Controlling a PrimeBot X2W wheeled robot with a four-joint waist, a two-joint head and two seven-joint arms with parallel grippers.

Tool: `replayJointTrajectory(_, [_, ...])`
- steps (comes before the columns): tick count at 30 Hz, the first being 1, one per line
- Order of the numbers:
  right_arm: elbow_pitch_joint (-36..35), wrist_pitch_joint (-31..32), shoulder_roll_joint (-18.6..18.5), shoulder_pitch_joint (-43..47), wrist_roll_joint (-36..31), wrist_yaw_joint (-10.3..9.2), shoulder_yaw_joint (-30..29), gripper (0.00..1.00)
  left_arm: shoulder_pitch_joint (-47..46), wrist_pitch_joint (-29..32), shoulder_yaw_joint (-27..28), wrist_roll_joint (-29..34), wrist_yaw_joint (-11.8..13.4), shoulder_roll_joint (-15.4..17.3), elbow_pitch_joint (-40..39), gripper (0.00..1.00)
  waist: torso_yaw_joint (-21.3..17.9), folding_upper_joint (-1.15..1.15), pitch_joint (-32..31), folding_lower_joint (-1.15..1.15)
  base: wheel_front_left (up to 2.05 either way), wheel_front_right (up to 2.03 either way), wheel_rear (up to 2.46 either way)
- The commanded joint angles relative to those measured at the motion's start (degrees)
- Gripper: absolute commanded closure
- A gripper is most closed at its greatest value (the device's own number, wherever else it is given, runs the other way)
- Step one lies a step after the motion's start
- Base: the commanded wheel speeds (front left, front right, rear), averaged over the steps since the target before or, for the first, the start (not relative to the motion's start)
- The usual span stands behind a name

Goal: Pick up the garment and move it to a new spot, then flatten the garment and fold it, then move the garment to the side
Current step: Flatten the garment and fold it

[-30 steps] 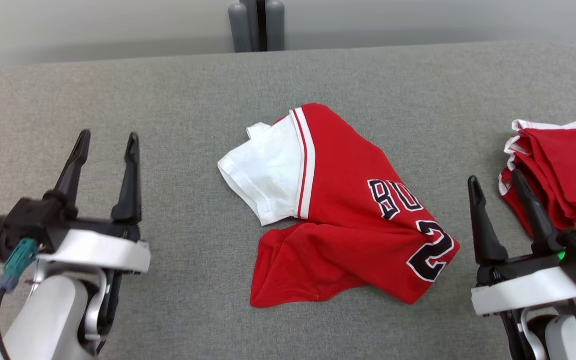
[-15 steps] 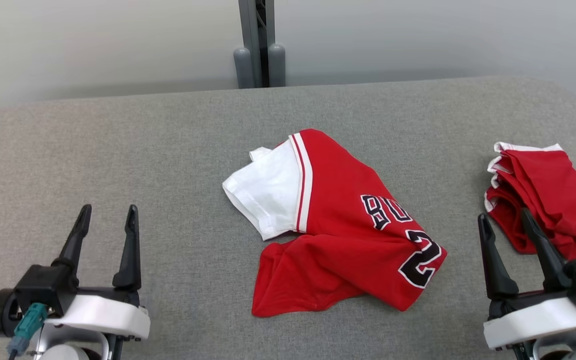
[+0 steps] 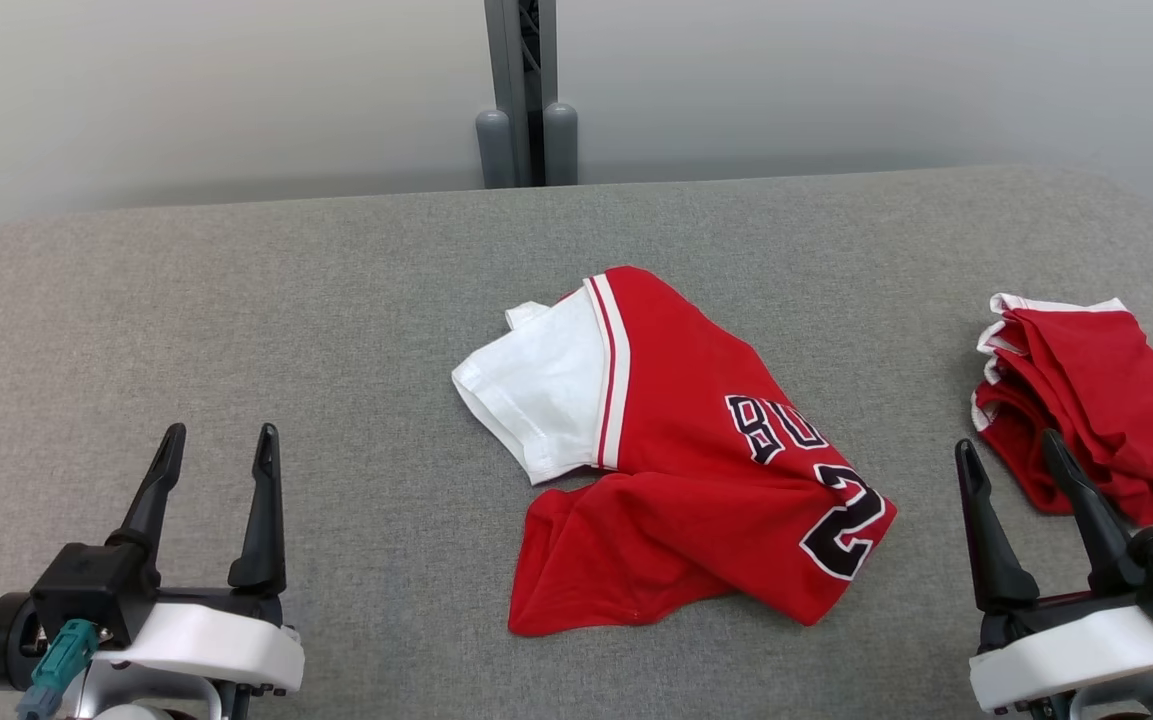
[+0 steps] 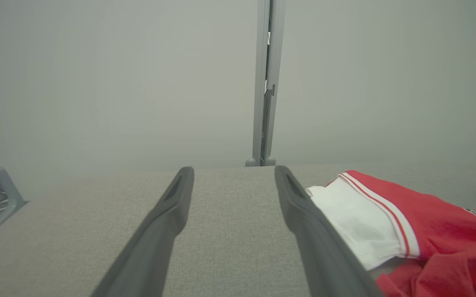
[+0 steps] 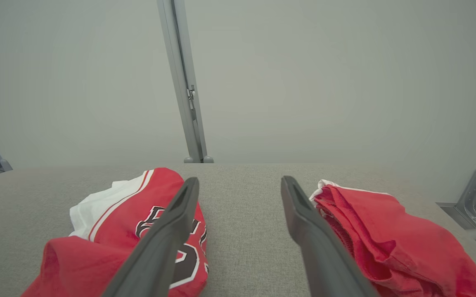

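Starting with the largest thing: grey fabric-covered table [image 3: 236, 300], broad and flat, bearing all else. Next, the garment [image 3: 676, 470], lying crumpled at mid-table, between the two grippers and touching neither. Red body doubled over itself, not yet lifted, so judged to be at the very first step, the pick-up.

Off to the right and well apart from it, a second red bundle [image 3: 1096, 410], heaped near the table's right edge; best left alone.

Then the left gripper [image 3: 219, 432], low at the near left, jaws spread wide and empty, well clear of the cloth. Likewise the right gripper [image 3: 1008, 442], low at the near right, jaws spread wide and empty, fingertips close in front of that second bundle.

Smaller: the white sleeve [image 3: 536, 390], splayed toward the left, an easy target for the left arm. Smaller again: the dark lettering [image 3: 806, 480] on the right-hand fold, a fair pinch point for the right arm.

For a clean pick-up:
- Come down on two well-separated edges.
- Pinch cloth only, without dragging it across the table.
- Steer the right fingers away from the neighbouring bundle.
- Raise both sides together, letting the garment hang open instead of bunching.
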Motion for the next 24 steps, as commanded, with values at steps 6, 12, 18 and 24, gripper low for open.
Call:
replayJointTrajectory(6, [0.01, 0.36, -0.34, 0.20, -0.04, 0.02, 0.40, 0.00, 0.12, 0.13, -0.01, -0.27, 0.72, 0.22, -0.55, 0.00, 0.00, 0.00, 0.05, 0.00, 0.00, 0.00, 0.00])
replayJointTrajectory(12, [0.05, 0.46, -0.34, -1.19, 0.77, 0.02, 1.30, 0.00, -0.77, 0.27, -0.36, -0.30, 0.76, 0.01, -0.68, 0.00, 0.52, 0.00, 0.35, 0.00, 0.00, 0.00, 0.00])
replayJointTrajectory(18, [1.37, 2.97, -0.30, -6.85, 1.75, 0.02, 7.64, 0.00, -2.86, -0.04, -1.21, -0.03, 0.07, -0.83, -0.79, 0.00, 3.13, 0.00, 1.84, 0.00, 0.00, 0.00, 0.00])
replayJointTrajectory(24, [5.81, 8.91, -0.88, -17.10, -0.43, 0.02, 17.37, 0.00, -4.54, -0.66, -1.96, -0.12, -0.63, -1.81, 0.04, 0.00, 6.22, 0.00, 3.80, 0.00, 0.00, 0.00, 0.00])
